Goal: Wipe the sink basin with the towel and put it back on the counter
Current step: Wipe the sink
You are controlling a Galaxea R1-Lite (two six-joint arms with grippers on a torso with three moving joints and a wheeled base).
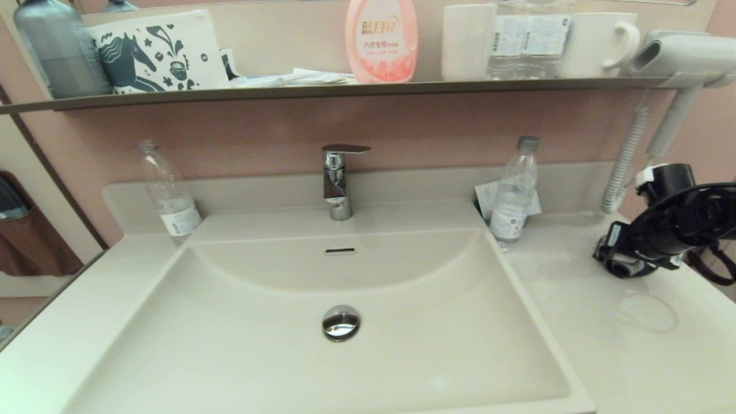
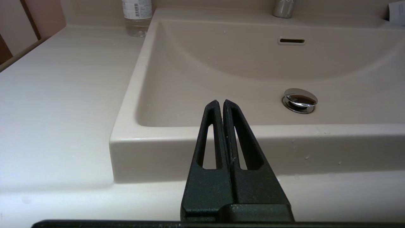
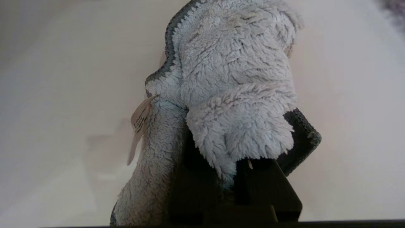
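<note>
My right pincer (image 3: 234, 177) is clenched on the towel (image 3: 231, 91), centre of the right wrist view, over pale surface; my left pincer (image 2: 220, 104), clamped empty, idles lower centre. Judged step: carrying towel; next, press it onto the sink basin (image 1: 241, 339) floor, lower centre of head view

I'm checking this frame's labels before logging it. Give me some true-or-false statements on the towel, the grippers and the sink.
1. The right gripper holds the towel. True.
2. The left gripper is wide open. False: its fingers are pressed together.
3. The towel lies in the sink basin. False: the basin holds only its drain plug.
4. A clear bottle stands on the counter right of the faucet. True.
</note>
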